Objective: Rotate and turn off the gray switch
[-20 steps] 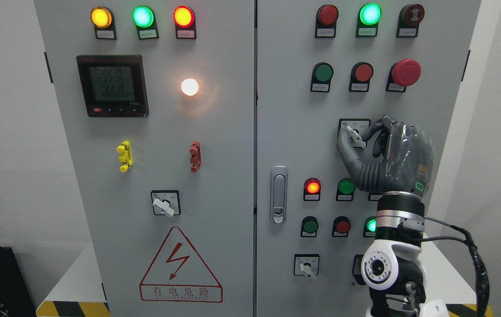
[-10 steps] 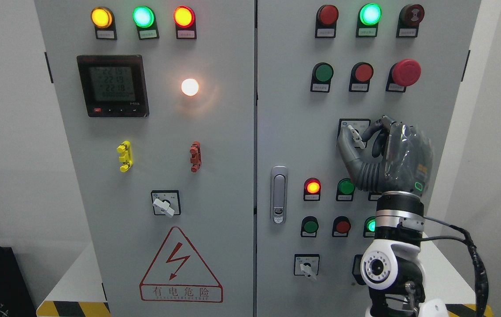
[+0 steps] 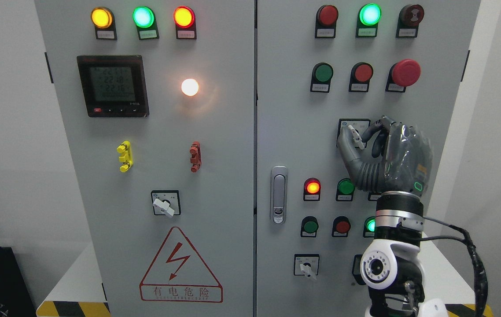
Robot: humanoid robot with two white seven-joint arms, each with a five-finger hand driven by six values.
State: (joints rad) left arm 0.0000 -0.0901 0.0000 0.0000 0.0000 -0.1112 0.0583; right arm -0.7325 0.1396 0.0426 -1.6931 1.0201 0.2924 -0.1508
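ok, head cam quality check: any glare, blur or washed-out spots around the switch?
Head view: sharp overall, even lighting. The white lamp blooms, casting a warm halo on the left door. The lit green lamp is near-saturated. The right hand shows specular streaks on its glossy back; the gray switch stays legible between its fingers. Meter display digits are faint.

cabinet (image 3: 233, 176) pale grey | top-left lamps (image 3: 143, 16) amber, green, orange-red | meter (image 3: 112, 86) black, grey-green screen | clips (image 3: 124, 156) yellow and red | warning triangle (image 3: 180, 264) red on grey | mushroom button (image 3: 405, 72) red | gray switch (image 3: 355, 135) white lever, black plate | right hand (image 3: 389, 156) dark grey, glossy | floor stripe (image 3: 73, 308) yellow-black
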